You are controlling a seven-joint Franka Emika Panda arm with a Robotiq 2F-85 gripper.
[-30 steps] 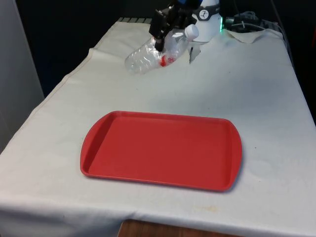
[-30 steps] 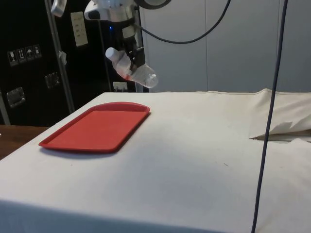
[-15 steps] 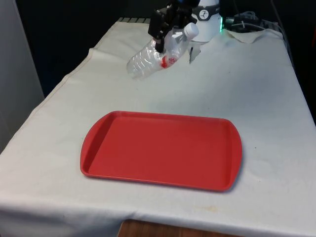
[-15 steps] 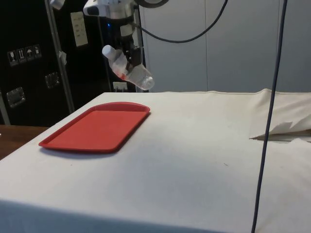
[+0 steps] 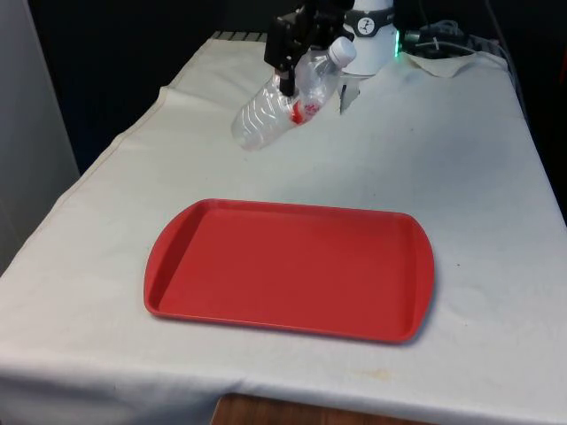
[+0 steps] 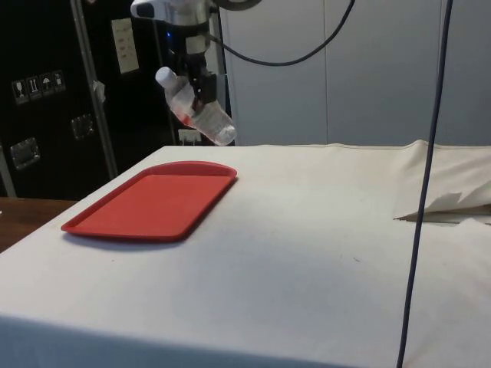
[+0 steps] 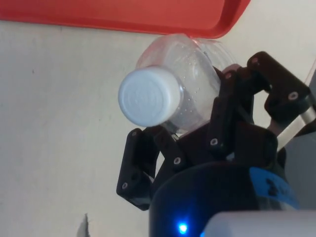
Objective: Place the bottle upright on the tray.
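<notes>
We see the bottle (image 5: 285, 99) held in the air, clear plastic with a white cap (image 5: 343, 52) and a spot of red on its body near where it is gripped. It is tilted, not upright: in the front view the cap end points up and towards the front view's right, and the base hangs lower towards the front view's left. In the side view the bottle (image 6: 193, 107) slants the same way, cap high and base low, well above the counter (image 6: 322, 230). The tool (image 5: 290, 62) is clenched on the middle of the bottle's body; in the wrist view its black fingers (image 7: 232, 108) press against either side of the clear wall, with the white cap (image 7: 148, 96) facing the camera. The bottle touches neither the counter nor the tray (image 5: 283, 266). The red tray lies flat on the white cloth nearer the front camera, well apart from the bottle, with nothing on it; in the side view the tray (image 6: 153, 203) sits below and to one side of the raised bottle. In the wrist view the tray's red edge (image 7: 123, 17) shows beyond the bottle's base. A loose fold of cloth (image 6: 445, 207) lies on the counter at the side view's far right.
</notes>
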